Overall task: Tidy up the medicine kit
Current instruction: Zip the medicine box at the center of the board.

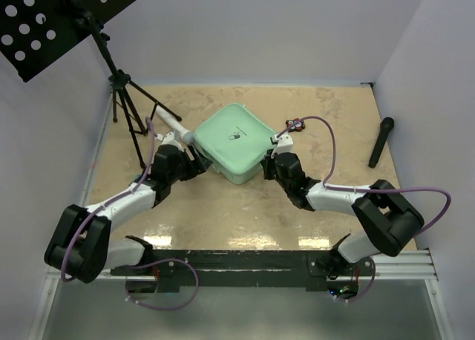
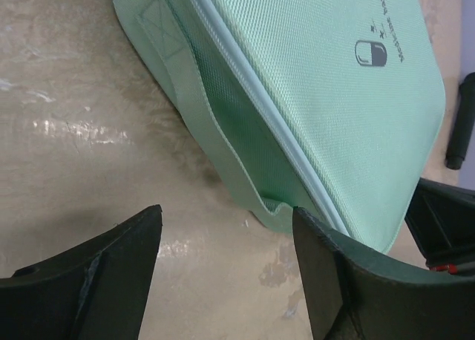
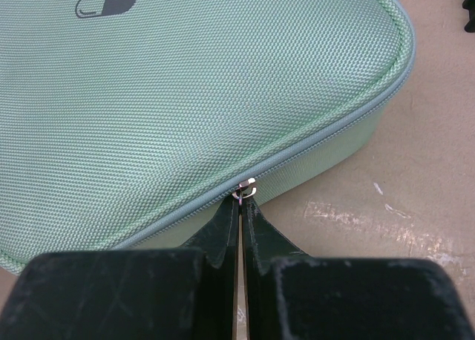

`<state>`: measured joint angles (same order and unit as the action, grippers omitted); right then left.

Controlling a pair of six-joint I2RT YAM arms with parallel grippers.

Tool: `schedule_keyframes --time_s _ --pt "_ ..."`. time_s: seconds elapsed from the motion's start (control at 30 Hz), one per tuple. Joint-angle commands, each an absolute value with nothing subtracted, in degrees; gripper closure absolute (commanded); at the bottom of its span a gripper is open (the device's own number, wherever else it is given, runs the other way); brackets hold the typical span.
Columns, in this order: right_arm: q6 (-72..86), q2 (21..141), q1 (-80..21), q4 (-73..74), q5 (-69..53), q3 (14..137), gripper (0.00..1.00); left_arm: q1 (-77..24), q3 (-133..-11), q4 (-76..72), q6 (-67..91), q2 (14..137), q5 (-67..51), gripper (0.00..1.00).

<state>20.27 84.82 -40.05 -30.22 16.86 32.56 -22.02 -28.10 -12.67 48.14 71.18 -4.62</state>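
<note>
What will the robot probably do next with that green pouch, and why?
Probably slide the zipper pull along the seam of the medicine kit. The right gripper is shut on that pull at the kit's edge. The left gripper is open beside the kit and might steady it.

Off the medicine kit's (image 1: 236,142) near side, bare worktop (image 1: 245,206) lies open. A white cylinder (image 1: 172,121) and tripod (image 1: 126,110) crowd its far-left corner; a small gadget (image 1: 295,123) sits far-right.

You get bright, soft light from above. The table (image 1: 245,240) shines white along its near edge. Shadows are faint. The pictures look sharp.
</note>
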Motion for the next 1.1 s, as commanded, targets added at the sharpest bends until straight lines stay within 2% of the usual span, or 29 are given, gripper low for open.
schedule_keyframes --time_s 0.0,0.27,0.63,0.67,0.7,0.73,0.77,0.8,1.07 --pt "19.8 83.5 -40.3 -35.3 16.3 35.5 1.0 -22.6 -34.6 -7.8 44.0 74.4 -0.3 0.27" --pt "19.8 83.0 -40.3 -34.6 16.2 35.4 1.0 -22.7 -40.2 -5.7 43.4 84.5 1.6 0.34" --pt "17.8 83.1 -40.3 -34.1 16.3 35.7 1.0 -22.9 -42.9 -6.0 44.1 88.2 1.1 0.41" --pt "17.7 83.1 -40.3 -34.1 16.3 35.7 1.0 -22.9 -43.1 -6.2 44.3 88.2 1.1 0.45" --pt "17.4 83.2 -40.3 -33.9 16.1 35.8 1.0 -23.0 -43.2 -6.8 44.5 88.4 0.5 0.56" --pt "17.1 83.4 -40.3 -33.8 16.2 35.9 1.0 -23.1 -43.3 -7.3 44.5 88.6 0.3 0.73" --pt "17.0 83.5 -40.5 -33.5 16.2 36.0 1.0 -23.1 -43.6 -7.4 44.6 89.1 0.3 0.95" --pt "16.6 83.7 -40.7 -33.2 16.3 36.1 1.0 -23.2 -43.9 -7.6 44.7 89.8 -1.5 1.0" --pt "15.6 81.8 -42.6 -30.9 16.3 36.0 1.0 -24.3 -41.4 -11.4 48.6 89.8 -0.8 1.0"
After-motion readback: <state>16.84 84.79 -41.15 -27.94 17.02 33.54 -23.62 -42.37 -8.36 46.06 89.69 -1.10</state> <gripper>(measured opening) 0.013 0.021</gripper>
